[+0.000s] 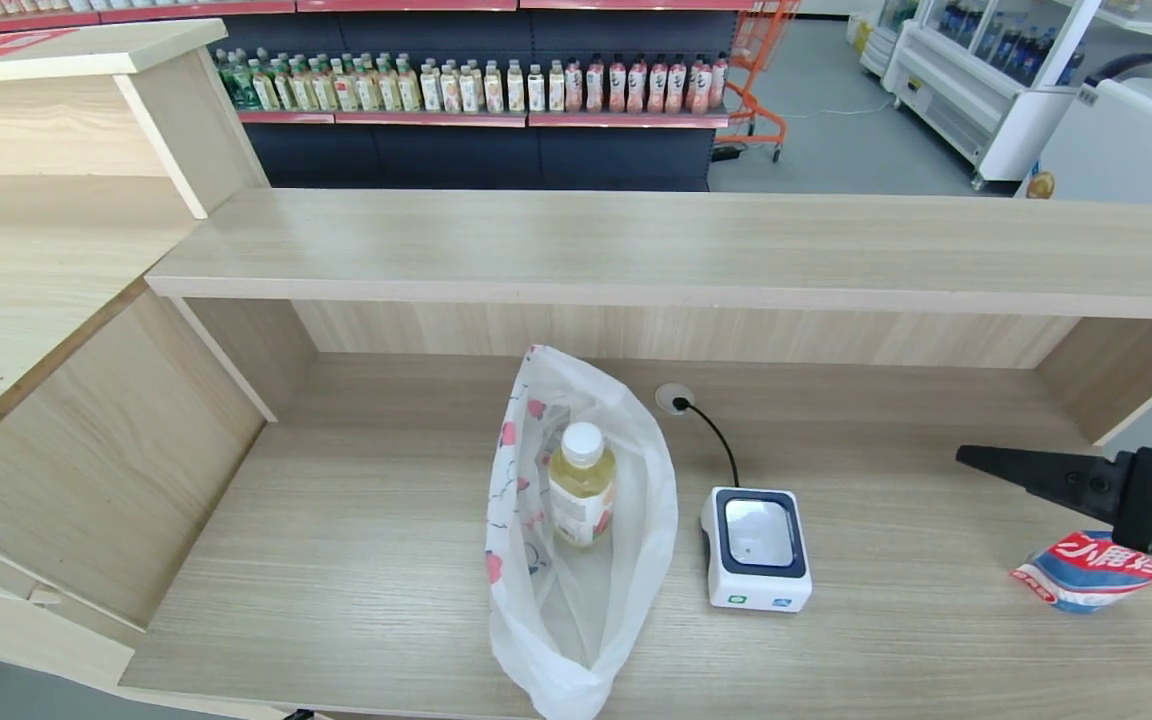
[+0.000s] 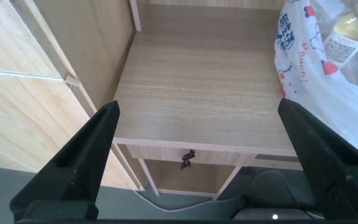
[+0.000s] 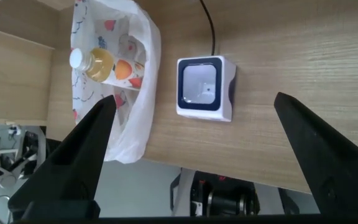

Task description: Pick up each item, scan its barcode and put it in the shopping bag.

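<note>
A white plastic shopping bag [image 1: 536, 600] with red prints stands open mid-counter, and a bottle [image 1: 582, 485] of yellow drink with a white cap is upright inside it. To its right sits the white barcode scanner [image 1: 756, 548]. A red, white and blue snack packet [image 1: 1086, 575] lies at the far right, partly hidden by my right arm. My right gripper [image 1: 971, 458] hangs open above the counter, left of the packet, with the scanner [image 3: 205, 87] and bag [image 3: 138, 93] to its left. My left gripper [image 2: 199, 107] is open and holds nothing, by the counter's near edge, left of the bag [image 2: 309, 62].
A raised wooden ledge [image 1: 676, 250] runs across the back of the counter, and a wooden side wall [image 1: 96, 450] closes the left. The scanner's black cable [image 1: 716, 435] runs to a hole at the back. Bare counter lies left of the bag and between scanner and packet.
</note>
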`<state>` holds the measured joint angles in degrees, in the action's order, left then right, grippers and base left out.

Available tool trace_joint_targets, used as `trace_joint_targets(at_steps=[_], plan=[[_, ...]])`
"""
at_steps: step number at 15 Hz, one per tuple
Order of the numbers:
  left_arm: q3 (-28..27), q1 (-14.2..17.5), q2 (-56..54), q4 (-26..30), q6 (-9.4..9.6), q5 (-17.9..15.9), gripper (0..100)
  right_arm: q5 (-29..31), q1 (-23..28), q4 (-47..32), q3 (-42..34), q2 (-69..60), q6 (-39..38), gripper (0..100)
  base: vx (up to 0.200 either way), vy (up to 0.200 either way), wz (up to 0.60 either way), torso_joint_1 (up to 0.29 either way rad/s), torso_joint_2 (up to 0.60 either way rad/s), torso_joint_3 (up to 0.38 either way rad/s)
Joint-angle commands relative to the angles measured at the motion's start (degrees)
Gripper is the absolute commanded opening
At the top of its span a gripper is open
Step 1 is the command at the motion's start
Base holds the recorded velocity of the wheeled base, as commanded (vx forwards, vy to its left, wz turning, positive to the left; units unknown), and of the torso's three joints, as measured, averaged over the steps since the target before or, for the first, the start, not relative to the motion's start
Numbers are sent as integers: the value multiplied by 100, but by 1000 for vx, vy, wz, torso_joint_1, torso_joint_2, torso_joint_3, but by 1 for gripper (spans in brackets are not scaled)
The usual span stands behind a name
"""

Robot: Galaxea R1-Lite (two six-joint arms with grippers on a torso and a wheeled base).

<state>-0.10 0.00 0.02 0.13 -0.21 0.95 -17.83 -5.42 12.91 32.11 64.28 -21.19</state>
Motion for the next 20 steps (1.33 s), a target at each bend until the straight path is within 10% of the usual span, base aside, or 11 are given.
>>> trace_joint_targets(at_steps=[1, 20], plan=[[1, 0, -2, 4, -6, 2, 100, -1, -2, -104, 6, -188, -17, 100, 0, -200, 0, 7, -2, -2], [10, 0, -2, 4, 56, 2, 100, 34, 411, -702, -91, -777, -52, 100, -53, -74, 0, 4, 3, 1]])
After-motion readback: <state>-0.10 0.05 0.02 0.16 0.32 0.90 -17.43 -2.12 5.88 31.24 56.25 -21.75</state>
